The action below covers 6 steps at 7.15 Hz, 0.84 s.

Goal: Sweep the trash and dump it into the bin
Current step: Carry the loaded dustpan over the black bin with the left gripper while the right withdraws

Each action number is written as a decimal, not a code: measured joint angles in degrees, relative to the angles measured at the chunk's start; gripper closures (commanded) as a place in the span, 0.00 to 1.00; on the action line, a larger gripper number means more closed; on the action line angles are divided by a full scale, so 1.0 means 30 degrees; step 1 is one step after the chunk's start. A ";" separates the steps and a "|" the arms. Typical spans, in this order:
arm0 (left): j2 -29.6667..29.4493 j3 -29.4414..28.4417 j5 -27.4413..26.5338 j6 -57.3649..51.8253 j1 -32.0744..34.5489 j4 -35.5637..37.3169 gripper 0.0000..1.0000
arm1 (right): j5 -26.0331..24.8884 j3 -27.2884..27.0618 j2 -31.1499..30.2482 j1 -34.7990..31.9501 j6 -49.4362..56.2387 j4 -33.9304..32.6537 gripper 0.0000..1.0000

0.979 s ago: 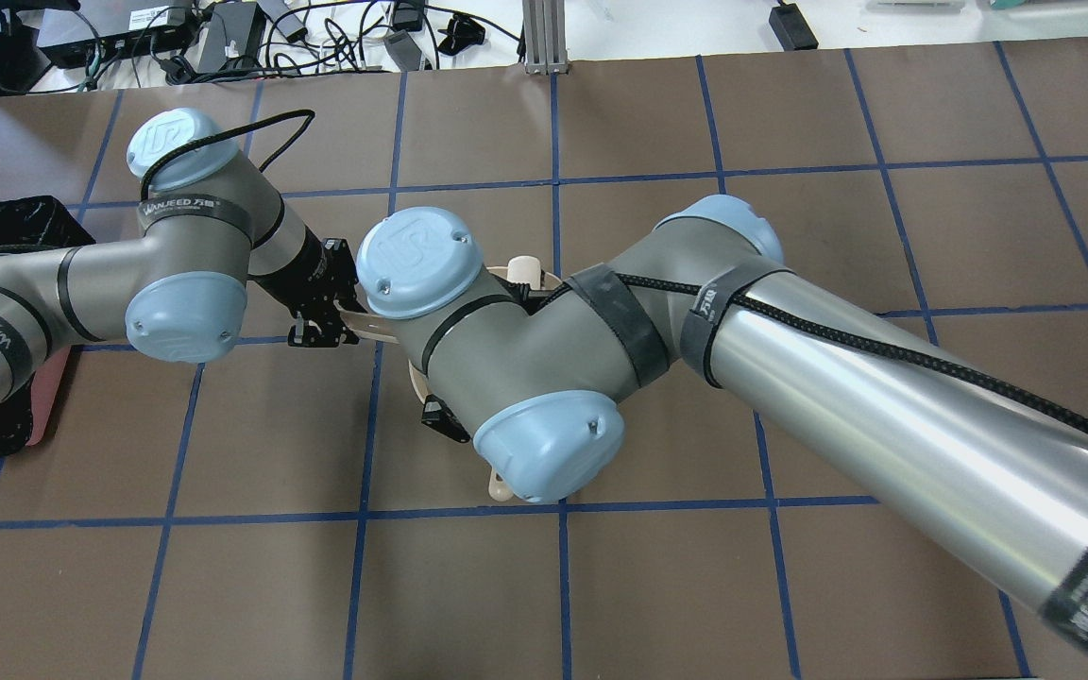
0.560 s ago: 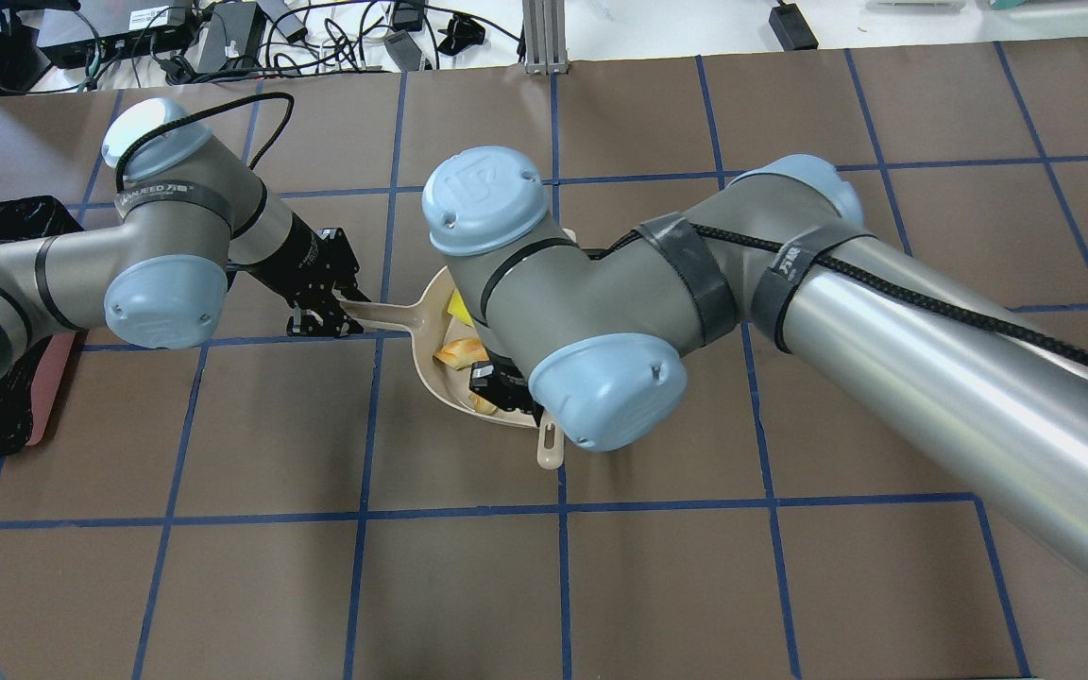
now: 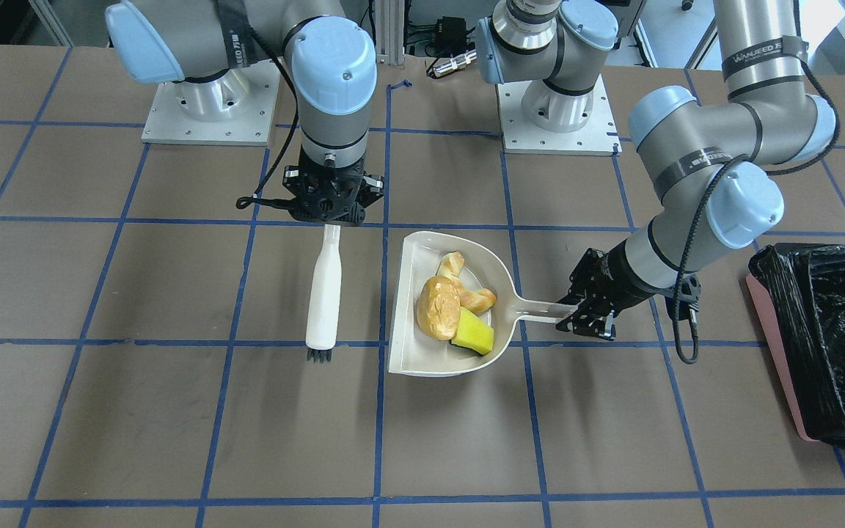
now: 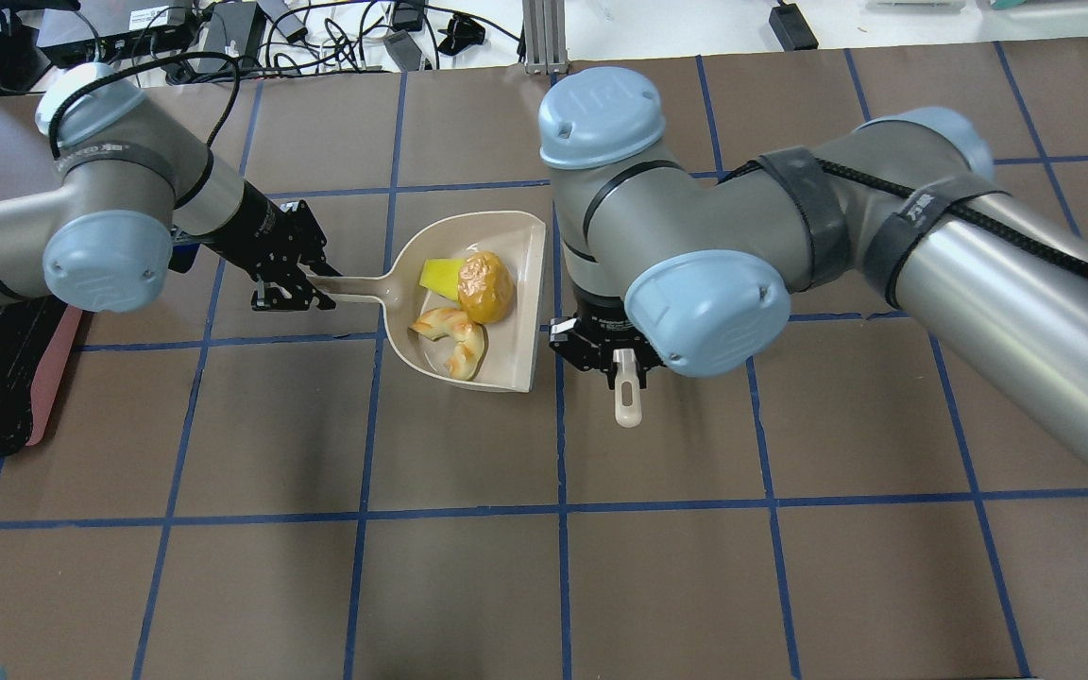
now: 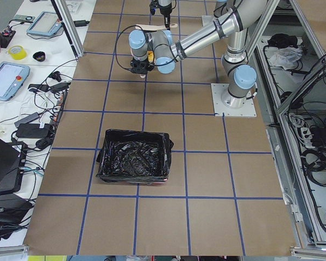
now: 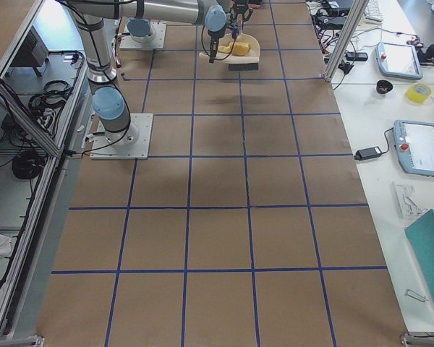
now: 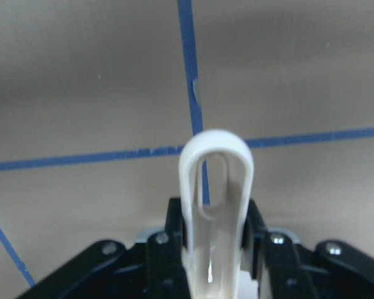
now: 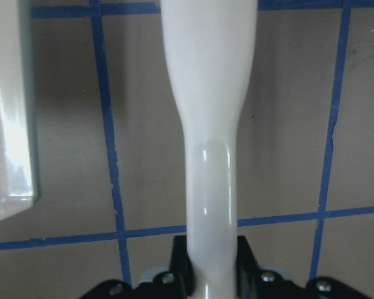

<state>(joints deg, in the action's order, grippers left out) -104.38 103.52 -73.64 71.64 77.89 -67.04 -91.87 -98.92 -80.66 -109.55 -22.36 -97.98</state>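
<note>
bread roll (image 4: 486, 286), pastry (image 4: 454, 340), sponge (image 4: 438, 275) touching in dustpan (image 4: 509, 364); black-lined bin (image 3: 772, 345) well apart.

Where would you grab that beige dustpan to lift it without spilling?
Probably take the dustpan by its narrow handle, approaching from the closed rear side, away from the open lip. The left end effector is shut on it there.
</note>
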 measured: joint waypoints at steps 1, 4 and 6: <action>-0.0016 -0.0948 0.0000 -0.0432 -0.0727 -0.1191 1.00 | 0.0019 0.0038 -0.0039 0.1398 0.1401 0.0009 1.00; -0.0180 -0.2645 -0.0011 -0.2966 -0.3646 -0.2941 1.00 | -0.0128 0.0206 0.0300 0.5784 0.5970 -0.0175 1.00; -0.0526 -0.3301 -0.0148 -0.4891 -0.5287 -0.3308 1.00 | -0.1340 0.1696 0.1776 0.7042 0.7511 -0.0122 1.00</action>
<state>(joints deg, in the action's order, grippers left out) -105.96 93.61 -74.08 56.96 62.03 -76.97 -95.89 -93.83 -75.33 -88.43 0.18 -98.34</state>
